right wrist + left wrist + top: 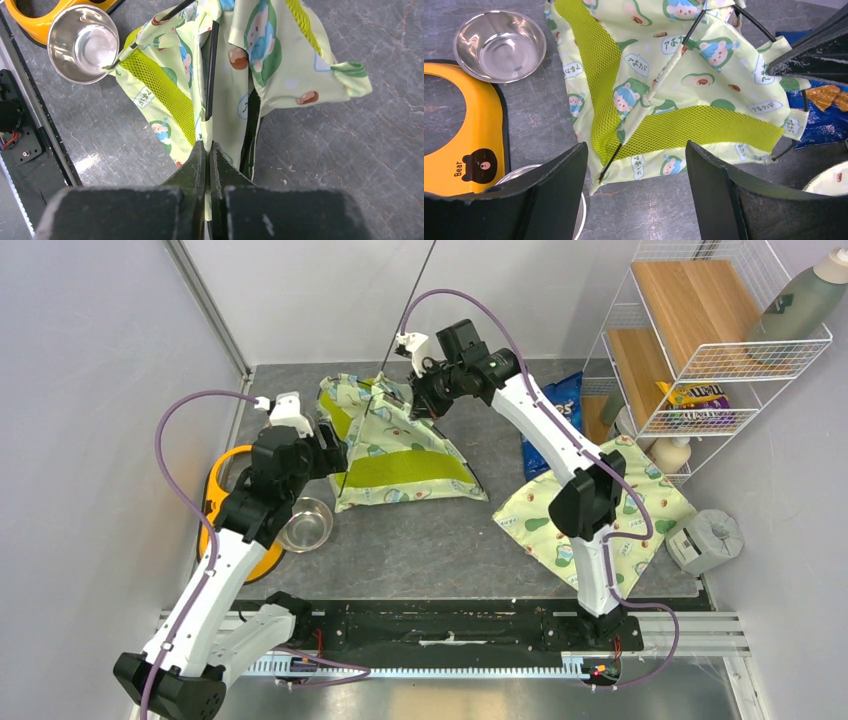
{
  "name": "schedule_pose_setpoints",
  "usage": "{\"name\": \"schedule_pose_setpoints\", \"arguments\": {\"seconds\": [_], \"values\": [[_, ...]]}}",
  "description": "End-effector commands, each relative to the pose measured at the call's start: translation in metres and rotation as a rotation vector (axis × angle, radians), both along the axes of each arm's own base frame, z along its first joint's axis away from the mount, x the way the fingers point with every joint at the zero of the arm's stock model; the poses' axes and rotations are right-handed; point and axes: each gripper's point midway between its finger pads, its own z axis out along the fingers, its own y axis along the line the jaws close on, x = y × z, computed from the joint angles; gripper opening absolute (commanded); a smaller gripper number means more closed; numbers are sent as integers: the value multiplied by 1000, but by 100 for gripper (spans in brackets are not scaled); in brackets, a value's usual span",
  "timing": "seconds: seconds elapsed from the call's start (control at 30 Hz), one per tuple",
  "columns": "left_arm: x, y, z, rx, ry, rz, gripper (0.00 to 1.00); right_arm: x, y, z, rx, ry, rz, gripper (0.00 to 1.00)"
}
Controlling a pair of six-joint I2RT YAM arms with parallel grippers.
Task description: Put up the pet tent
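The pet tent (pixel 400 452) lies half-raised at the back middle of the table, pale avocado-print fabric with lime mesh panels. A thin black pole (pixel 385 362) runs up out of it past the top of the view. My right gripper (pixel 422 392) is at the tent's upper back edge, shut on a pole in its fabric (pixel 235 75) sleeve. My left gripper (pixel 326 445) hovers open at the tent's left side. Its fingers (pixel 559 175) frame the tent's near corner (pixel 659 100) and a pole tip (pixel 609 161), touching neither.
A steel bowl (pixel 305 523) and a yellow feeder stand (pixel 214 502) sit left of the tent. A flat avocado-print pad (pixel 640 502) lies at the right, with a blue snack bag (pixel 565 398) behind it. A wire shelf (pixel 700 335) and a grey roll (pixel 706 538) stand at the right.
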Motion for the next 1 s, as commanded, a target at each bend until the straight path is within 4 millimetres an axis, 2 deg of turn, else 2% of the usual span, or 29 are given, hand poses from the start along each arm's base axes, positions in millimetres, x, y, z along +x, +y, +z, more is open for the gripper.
{"name": "schedule_pose_setpoints", "arguments": {"seconds": [0.0,0.23,0.4,0.47,0.67,0.93,0.97], "values": [[-4,4,41,-10,-111,-8,78,-23,5,78,65,-208,-14,0],[-17,7,76,-31,-209,-22,79,-40,16,126,183,-308,-170,0],[-24,10,94,-40,-258,-23,80,-41,17,144,249,-321,-341,0],[-26,11,97,-40,-267,-20,80,-34,11,148,258,-343,-440,0],[-28,16,99,-50,-268,11,79,-12,2,139,290,-366,-701,0],[-30,16,95,-47,-264,4,78,6,18,121,287,-466,-964,0],[-29,16,93,-46,-260,6,78,9,21,113,274,-463,-995,0]]}}
